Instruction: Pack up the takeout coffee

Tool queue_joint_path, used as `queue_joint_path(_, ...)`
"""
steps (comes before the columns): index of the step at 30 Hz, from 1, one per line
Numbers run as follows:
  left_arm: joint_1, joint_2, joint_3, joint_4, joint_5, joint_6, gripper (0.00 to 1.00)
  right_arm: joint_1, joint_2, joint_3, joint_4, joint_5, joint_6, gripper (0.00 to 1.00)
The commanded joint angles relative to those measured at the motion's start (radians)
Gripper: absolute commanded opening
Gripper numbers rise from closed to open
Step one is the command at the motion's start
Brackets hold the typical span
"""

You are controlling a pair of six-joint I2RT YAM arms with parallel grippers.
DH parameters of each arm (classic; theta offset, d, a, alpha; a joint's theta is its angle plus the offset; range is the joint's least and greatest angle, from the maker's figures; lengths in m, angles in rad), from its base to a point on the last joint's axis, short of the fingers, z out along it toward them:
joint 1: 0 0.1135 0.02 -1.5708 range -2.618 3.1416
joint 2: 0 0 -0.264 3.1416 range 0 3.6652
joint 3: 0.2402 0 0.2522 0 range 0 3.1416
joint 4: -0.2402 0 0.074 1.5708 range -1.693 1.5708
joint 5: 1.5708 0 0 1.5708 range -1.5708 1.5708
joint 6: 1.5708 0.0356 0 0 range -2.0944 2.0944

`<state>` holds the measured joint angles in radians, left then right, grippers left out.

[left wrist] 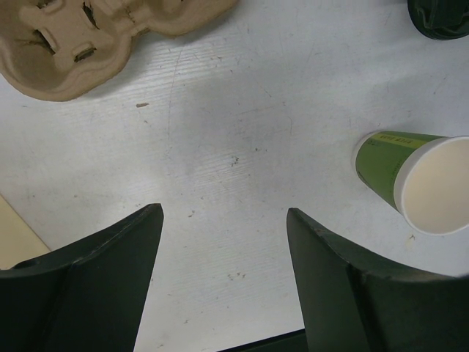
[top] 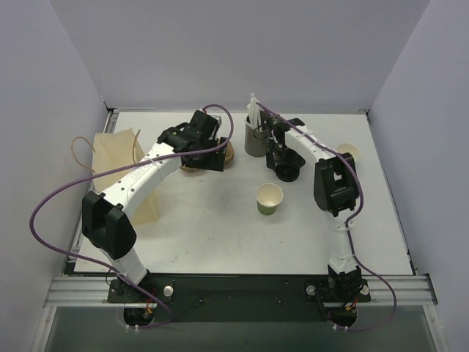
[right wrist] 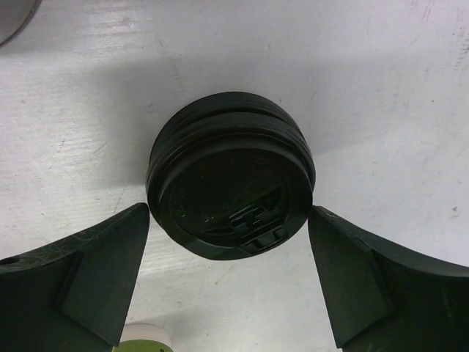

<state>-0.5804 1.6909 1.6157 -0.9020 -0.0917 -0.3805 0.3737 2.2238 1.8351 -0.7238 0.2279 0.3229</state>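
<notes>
The green paper cup (top: pixel 270 199) stands upright and open in the middle of the table, with no lid on it. It also shows in the left wrist view (left wrist: pixel 410 180) and at the bottom edge of the right wrist view (right wrist: pixel 143 339). A stack of round black lids (right wrist: pixel 231 172) sits on the table behind the cup (top: pixel 287 169). My right gripper (right wrist: pixel 229 214) is open, with its fingers on either side of the top lid and not touching it. My left gripper (left wrist: pixel 223 213) is open and empty above bare table, next to the cardboard cup carrier (left wrist: pixel 95 37).
A grey cylindrical cup with white straws (top: pixel 254 136) stands behind the lids. A brown paper bag (top: pixel 121 172) with handles lies at the left. The cup carrier (top: pixel 228 153) is partly hidden under the left wrist. A tan round thing (top: pixel 349 152) sits at the right.
</notes>
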Motion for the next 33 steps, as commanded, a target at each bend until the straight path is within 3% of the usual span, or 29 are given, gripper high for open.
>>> queue_joint_path(1, 0.005, 0.016, 0.062, -0.008, 0.010, 0.011, 0.79, -0.004, 0.004, 0.029, -0.042, 0.033, -0.004, 0.84)
queue_joint_path(33, 0.005, 0.046, 0.087, -0.021, 0.012, 0.022, 0.79, -0.027, -0.058, -0.013, -0.009, -0.002, 0.018, 0.82)
